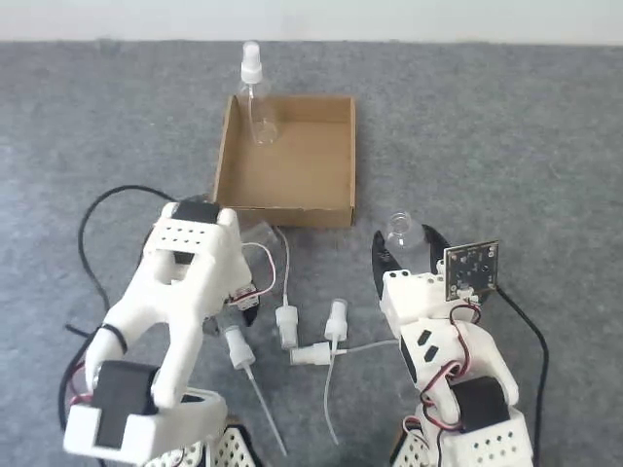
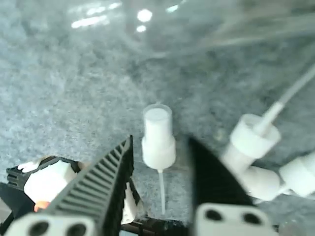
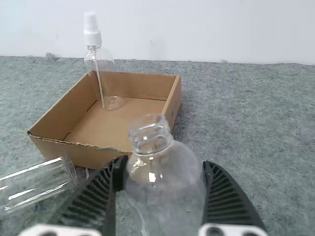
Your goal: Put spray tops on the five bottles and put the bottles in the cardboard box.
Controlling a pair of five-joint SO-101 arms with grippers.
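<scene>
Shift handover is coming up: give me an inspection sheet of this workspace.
Surface: grey carpet.
Job's things: cardboard box holds one finished bottle, upright in a far corner; lying bottle by the box front; spray tops loose between the arms.
Clutter: nothing seen.
Grippers: left gripper open astride one spray top; right gripper shut on upright uncapped bottle.
Cables: black cables trail beside both arms.
Surroundings: white wall.

High view looks down; right wrist seemingly faces cardboard box (image 3: 123, 128).
</scene>
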